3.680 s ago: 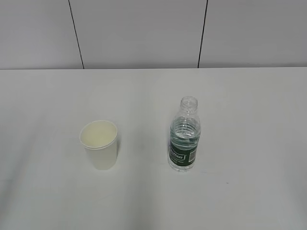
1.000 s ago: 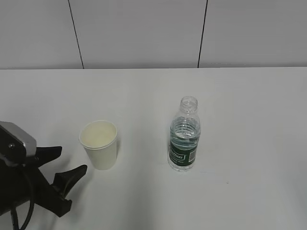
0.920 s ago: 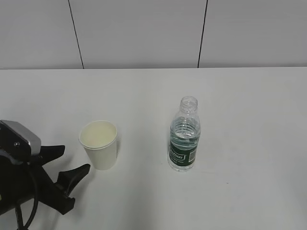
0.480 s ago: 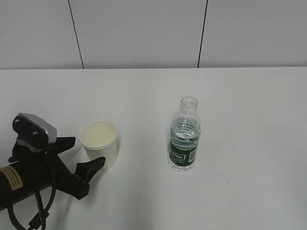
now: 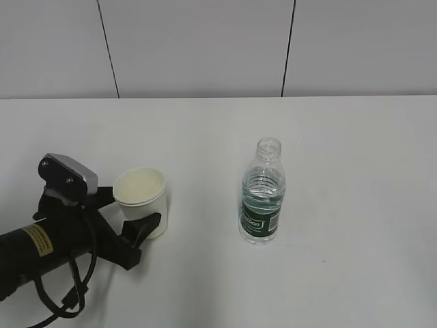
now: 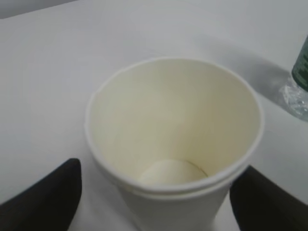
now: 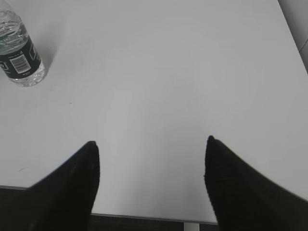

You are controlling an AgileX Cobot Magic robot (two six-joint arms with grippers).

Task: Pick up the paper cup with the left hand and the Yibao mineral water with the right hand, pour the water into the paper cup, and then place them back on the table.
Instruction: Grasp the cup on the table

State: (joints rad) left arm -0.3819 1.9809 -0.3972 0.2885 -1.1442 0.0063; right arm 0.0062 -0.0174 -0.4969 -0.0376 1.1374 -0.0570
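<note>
I have the black left hand [image 5: 130, 208] with its two fingers spread wide, one on each side of the small white paper cup [image 5: 141, 202]; contact not discernible. The cup stands upright on the plain white table [image 5: 341, 137]. The clear ribbed Yibao mineral water [image 5: 262, 193] bottle stands to its right, well apart. The right hand [image 7: 150, 144] hangs open over bare tabletop, holding nothing.
</note>
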